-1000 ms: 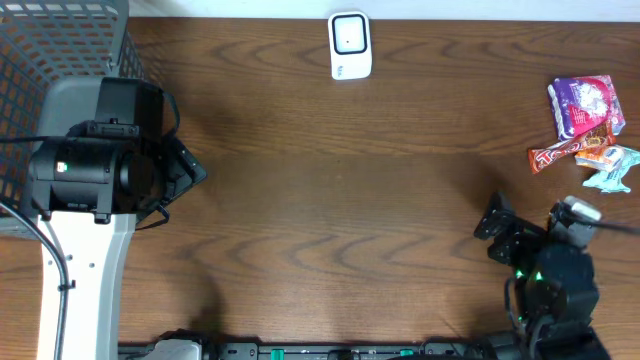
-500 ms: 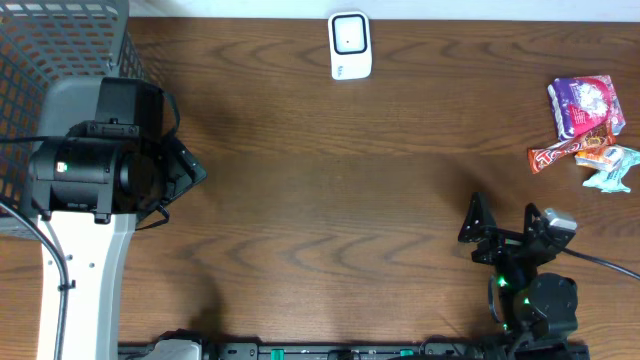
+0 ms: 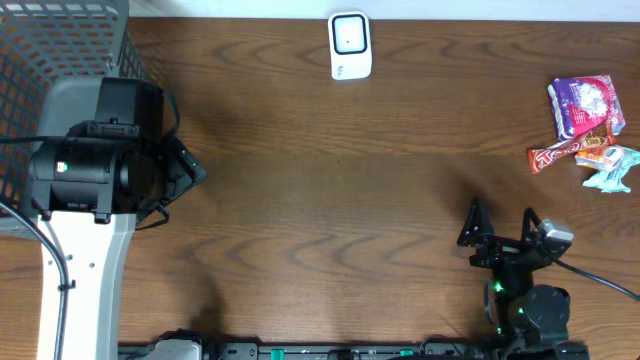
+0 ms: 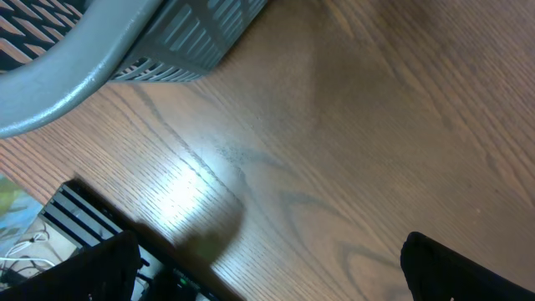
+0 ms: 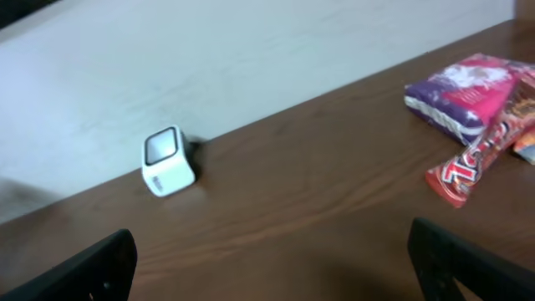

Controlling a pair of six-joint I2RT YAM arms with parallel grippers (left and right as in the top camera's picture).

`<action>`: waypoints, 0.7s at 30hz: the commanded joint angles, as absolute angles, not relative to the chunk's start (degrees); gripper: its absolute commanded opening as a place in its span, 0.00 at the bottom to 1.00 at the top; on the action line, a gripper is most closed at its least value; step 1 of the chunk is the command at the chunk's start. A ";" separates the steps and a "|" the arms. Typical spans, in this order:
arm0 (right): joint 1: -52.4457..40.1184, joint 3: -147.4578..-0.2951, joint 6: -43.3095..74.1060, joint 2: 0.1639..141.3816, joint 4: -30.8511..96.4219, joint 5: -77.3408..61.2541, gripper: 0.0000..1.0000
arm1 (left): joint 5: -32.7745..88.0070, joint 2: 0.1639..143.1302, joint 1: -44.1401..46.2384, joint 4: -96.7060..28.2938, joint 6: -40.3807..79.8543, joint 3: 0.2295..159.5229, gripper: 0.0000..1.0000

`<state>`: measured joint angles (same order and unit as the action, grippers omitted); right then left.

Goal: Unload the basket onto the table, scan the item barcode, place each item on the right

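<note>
The items are snack packets at the table's far right: a purple packet (image 3: 585, 105) (image 5: 468, 88), a red candy bar (image 3: 565, 152) (image 5: 472, 163) and a blue-white wrapper (image 3: 612, 172). A white barcode scanner (image 3: 350, 45) (image 5: 169, 160) stands at the far edge, in the middle. My right gripper (image 3: 502, 222) (image 5: 276, 280) is open and empty near the front right, pointing towards the far edge. It is well short of the packets. My left gripper (image 4: 267, 284) is open over bare wood on the left side, holding nothing.
A grey mesh basket (image 3: 60, 40) (image 4: 167, 42) fills the far left corner, right beside my left arm (image 3: 100, 160). The table's front edge and cabling (image 4: 84, 226) lie some way from the left gripper.
The right arm has sunk a little and turned, so its fingers now point straight at the far edge. The left arm and the items have not moved.
</note>
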<state>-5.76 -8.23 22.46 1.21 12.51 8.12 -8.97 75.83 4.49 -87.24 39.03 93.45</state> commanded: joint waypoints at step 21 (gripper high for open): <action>-1.08 -0.32 12.93 0.30 3.88 3.29 0.99 | -9.69 75.22 4.19 -87.59 39.55 93.56 0.99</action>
<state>-2.00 -0.60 18.31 0.71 3.64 5.93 -8.97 75.83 4.49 -87.24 39.03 93.45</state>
